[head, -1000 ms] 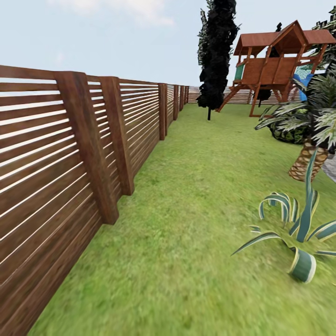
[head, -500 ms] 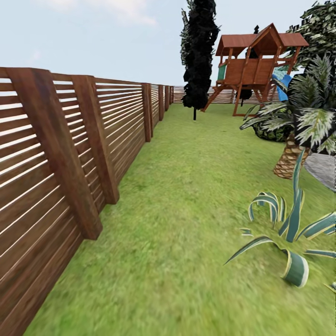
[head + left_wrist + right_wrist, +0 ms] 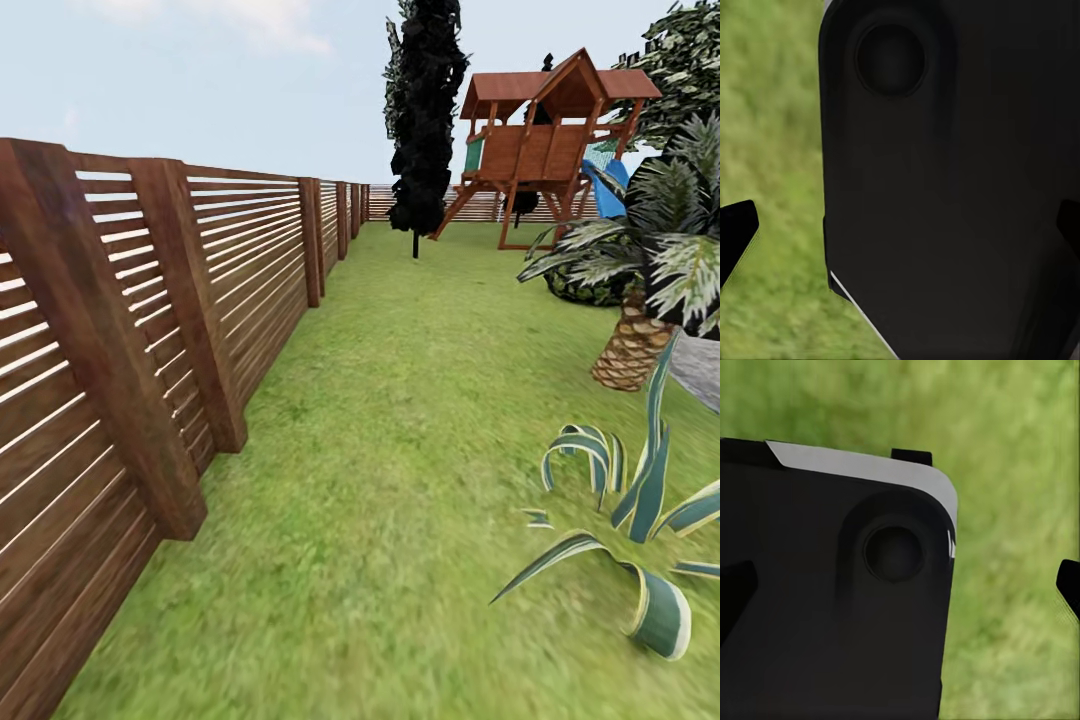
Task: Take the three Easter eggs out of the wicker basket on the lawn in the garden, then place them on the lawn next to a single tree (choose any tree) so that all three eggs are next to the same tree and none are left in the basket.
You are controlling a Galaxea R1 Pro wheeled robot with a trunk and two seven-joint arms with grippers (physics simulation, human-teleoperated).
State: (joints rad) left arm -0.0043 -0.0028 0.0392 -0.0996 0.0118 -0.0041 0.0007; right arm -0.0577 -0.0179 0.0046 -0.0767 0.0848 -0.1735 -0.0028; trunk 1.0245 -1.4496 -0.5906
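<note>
Travel along the brown slatted wooden fence (image 3: 150,330) has carried the view slightly forward over the mottled green lawn (image 3: 400,420); basket, eggs unseen; each gripper's spread I cannot tell.

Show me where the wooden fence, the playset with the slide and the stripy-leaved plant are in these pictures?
wooden fence (image 3: 180,300), head view, on a slatted panel between two posts.
playset (image 3: 540,150), head view, on its wooden cabin wall under the roof.
stripy-leaved plant (image 3: 640,490), head view, on an upright green-and-cream leaf.
</note>
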